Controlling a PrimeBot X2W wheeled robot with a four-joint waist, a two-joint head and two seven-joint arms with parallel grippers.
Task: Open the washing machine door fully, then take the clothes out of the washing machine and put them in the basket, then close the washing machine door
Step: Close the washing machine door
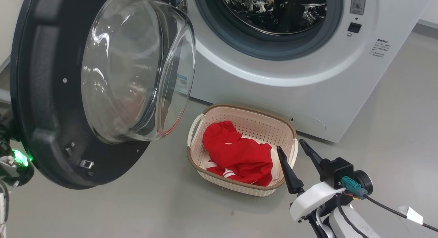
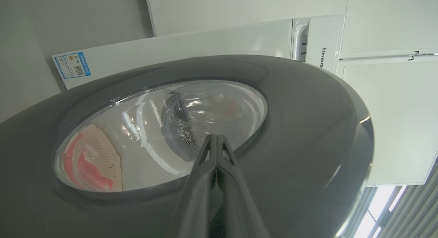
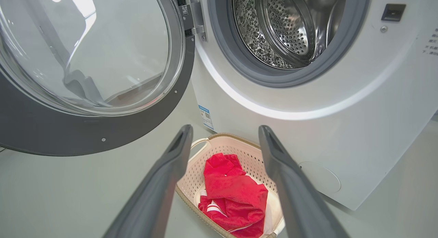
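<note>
Red clothes [image 1: 239,155] sit in the basket [image 1: 246,112], which stands on the floor [image 1: 137,203] just in front of the washing machine [image 1: 273,90], below its opening. Drum [image 3: 284,29] looks empty from what we see, so we judge unloading done. Step in hand is closing the door [image 1: 44,94], which hangs swung wide to the machine's left.

Right tool [image 1: 290,145]: fingers spread wide, nothing between them, hovering at the basket's right edge. Left tool [image 2: 216,138]: fingers pressed together, gripping nothing, tips aimed at the door's outer face near the lower edge of the glass [image 2: 154,128]. We can't tell whether the tips touch it.

How we'd do it well:
- Push with the closed left tool as a blunt probe on the dark rim [image 2: 308,128], not the glass. It's glossy and curved, so the tips will likely slide.
- Make contact far from the hinge [image 3: 193,12] for leverage, and follow the door's arc, not a straight line.
- Pull the right tool back first; we judge it near the door's sweep.
- Check the door's lower edge clears the basket. It looks like it passes above, but we can't be sure from here.
- Finish with a firm press on the latch side so the catch seats in the slot [image 1: 354,27].
</note>
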